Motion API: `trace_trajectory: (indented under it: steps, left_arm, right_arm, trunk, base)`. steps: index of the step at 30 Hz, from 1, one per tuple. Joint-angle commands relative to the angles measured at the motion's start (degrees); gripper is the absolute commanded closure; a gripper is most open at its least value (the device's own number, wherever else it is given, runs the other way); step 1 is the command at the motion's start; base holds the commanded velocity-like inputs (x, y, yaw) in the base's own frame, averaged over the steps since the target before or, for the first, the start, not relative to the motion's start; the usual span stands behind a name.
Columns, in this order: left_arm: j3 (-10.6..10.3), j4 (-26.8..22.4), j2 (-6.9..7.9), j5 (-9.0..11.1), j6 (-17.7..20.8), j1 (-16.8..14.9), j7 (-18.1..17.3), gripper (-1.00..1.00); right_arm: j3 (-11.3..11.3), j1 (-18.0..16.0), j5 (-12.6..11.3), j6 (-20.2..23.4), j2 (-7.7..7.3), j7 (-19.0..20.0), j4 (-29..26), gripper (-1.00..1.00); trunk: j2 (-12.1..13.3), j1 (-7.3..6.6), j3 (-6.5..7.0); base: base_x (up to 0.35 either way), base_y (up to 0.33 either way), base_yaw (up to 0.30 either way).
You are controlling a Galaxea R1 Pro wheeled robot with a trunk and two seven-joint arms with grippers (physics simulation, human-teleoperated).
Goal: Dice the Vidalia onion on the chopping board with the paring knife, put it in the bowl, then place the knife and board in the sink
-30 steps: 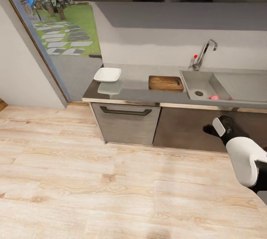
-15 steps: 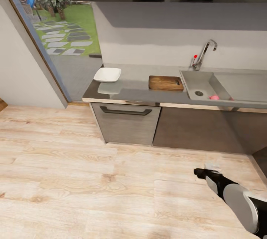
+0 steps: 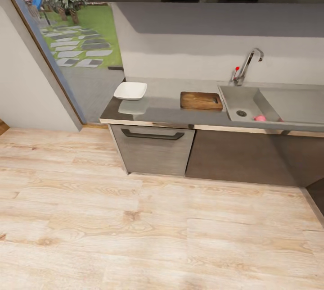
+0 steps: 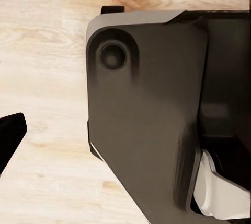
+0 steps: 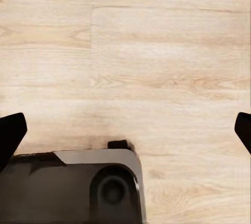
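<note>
Onion (image 3: 259, 118) lies in sink (image 3: 245, 98), beside chopping board (image 3: 201, 100).

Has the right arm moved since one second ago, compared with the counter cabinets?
Yes. Against the dark cabinet front, which stayed put, the right arm dropped from beside it down toward the wooden floor and out past the lower edge of the head view.

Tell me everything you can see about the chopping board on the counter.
The chopping board is a brown wooden rectangle with rounded corners and visible grain, with a small dark slot near its right end. It lies flat on the grey countertop, just left of the sink and right of the white bowl. Nothing rests on it.
</note>
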Motion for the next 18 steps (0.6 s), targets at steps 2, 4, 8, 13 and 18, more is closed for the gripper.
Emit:
trace_trajectory:
  steps: [2,4,8,13,18]
  left_arm:
    - [-0.43,-1.06,0.05,0.56,-0.22,-0.03,0.20,-1.00]
    - [-0.37,-2.08,0.20,0.56,-0.23,-0.03,0.25,-1.00]
    - [-0.29,-8.33,0.68,0.56,-0.24,0.04,0.30,-1.00]
    - [-0.43,-12.10,0.74,0.53,-1.49,0.05,0.27,-1.00]
    - [-0.58,-11.27,1.01,0.48,-8.39,0.05,0.31,-1.00]
  right_arm:
    - [-0.48,3.23,0.63,-5.95,1.58,-0.22,0.07,-1.00]
    - [-0.51,5.39,0.69,-10.80,2.96,-0.38,0.04,-1.00]
    - [-0.92,7.47,0.61,-14.40,3.99,-1.74,-2.10,-1.00]
    - [-0.99,7.72,0.55,-8.29,3.88,-2.45,-11.45,-1.00]
    - [-0.75,7.77,0.51,4.26,3.86,-2.00,-18.33,-1.00]
  trunk:
    - [-0.09,0.03,-0.08]
    - [-0.09,0.03,-0.08]
    - [-0.09,0.03,-0.08]
    - [-0.09,0.03,-0.08]
    - [-0.09,0.03,-0.08]
  base:
    - [0.000,0.000,0.000]
    - [0.000,0.000,0.000]
    - [0.000,0.000,0.000]
    - [0.000,0.000,0.000]
    - [0.000,0.000,0.000]
